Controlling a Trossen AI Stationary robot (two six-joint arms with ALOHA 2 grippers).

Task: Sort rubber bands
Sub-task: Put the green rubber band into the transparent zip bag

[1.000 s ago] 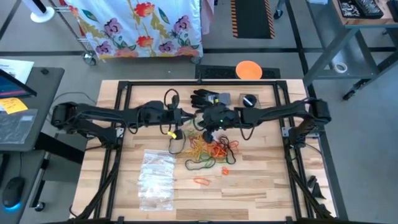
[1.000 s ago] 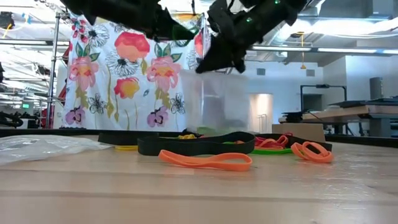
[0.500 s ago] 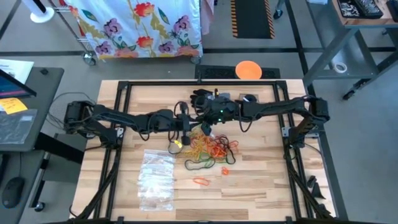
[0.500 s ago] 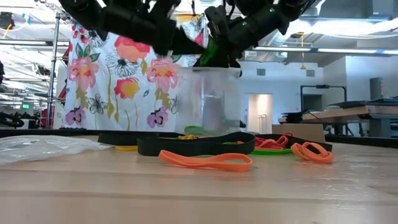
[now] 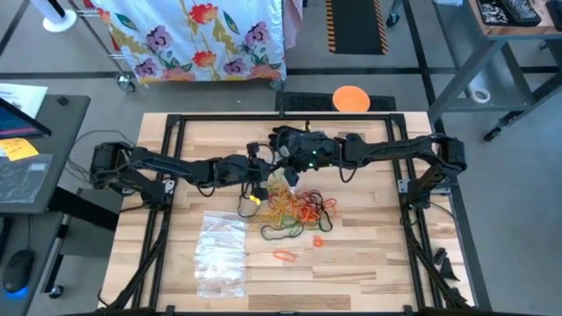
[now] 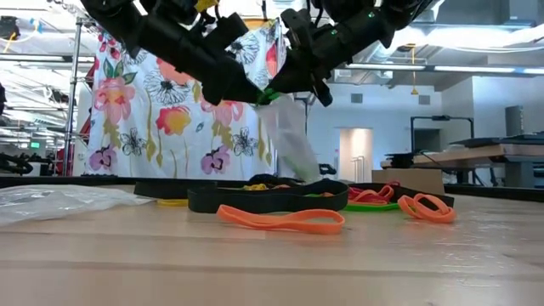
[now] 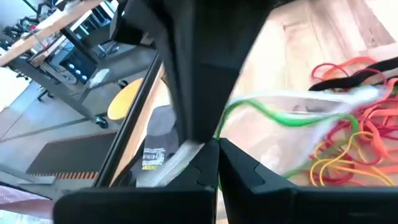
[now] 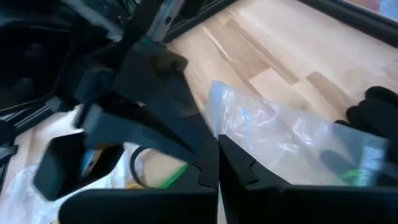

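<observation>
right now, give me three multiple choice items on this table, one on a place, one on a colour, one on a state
1. Where do the spare clear bags lie?
A. on the left arm's side, nearer the front edge than the rubber bands
B. on the black glove
C. on the floor

2. What colour is the rubber band lying nearest the low camera?
A. black
B. orange
C. yellow

3. How is the clear bag above the rubber bands?
A. flat on the table
B. folded under the black glove
C. hanging where the two end effectors meet

Key: 1 A, the high view shows them there. 2 B, it lies in front of the pile. 3 C, the left end effector and right end effector are both shut at its top.
</observation>
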